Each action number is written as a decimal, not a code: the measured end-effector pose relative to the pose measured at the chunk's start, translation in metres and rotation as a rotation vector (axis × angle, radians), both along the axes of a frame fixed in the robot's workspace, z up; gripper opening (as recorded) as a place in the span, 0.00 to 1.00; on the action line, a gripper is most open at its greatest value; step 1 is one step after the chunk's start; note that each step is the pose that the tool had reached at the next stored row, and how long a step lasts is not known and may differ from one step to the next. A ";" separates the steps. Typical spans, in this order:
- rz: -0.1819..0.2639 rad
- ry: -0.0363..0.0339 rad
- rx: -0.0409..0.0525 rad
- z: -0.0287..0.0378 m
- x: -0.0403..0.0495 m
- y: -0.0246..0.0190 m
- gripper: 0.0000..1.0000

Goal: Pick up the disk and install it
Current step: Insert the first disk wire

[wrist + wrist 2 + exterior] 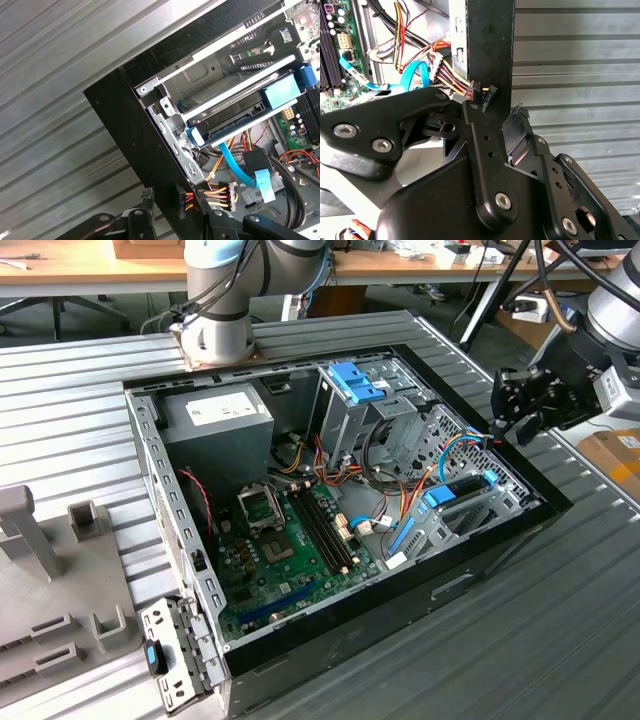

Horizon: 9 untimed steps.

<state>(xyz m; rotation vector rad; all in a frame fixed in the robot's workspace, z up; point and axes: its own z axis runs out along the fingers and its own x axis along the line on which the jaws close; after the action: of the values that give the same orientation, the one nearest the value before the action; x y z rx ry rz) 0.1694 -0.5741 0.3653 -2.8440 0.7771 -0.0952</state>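
Straddles the computer case's black wall [132,135] with the gripper [175,200] spread open and empty, with the disk [230,116] seated on edge in the drive cage [215,70] just inside, blue-railed edge running away from that wall, lower than the gripper and toward the exterior view's left.

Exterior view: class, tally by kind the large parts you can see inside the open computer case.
Power-supply box: 1
Motherboard: 1
Upright metal cage: 1
Disk with blue rails: 1
Total: 4
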 end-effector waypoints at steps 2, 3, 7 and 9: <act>0.000 -0.0001 -0.0003 -0.0002 -0.0001 -0.0001 0.44; 0.000 -0.0001 -0.0002 -0.0003 -0.0005 -0.0003 0.44; 0.000 -0.0009 -0.0002 -0.0006 -0.0041 -0.0008 0.44; 0.000 -0.0009 -0.0008 -0.0006 -0.0041 -0.0008 0.44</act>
<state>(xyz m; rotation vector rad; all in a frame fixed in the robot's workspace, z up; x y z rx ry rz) 0.1653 -0.5749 0.3647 -2.8445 0.7769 -0.0968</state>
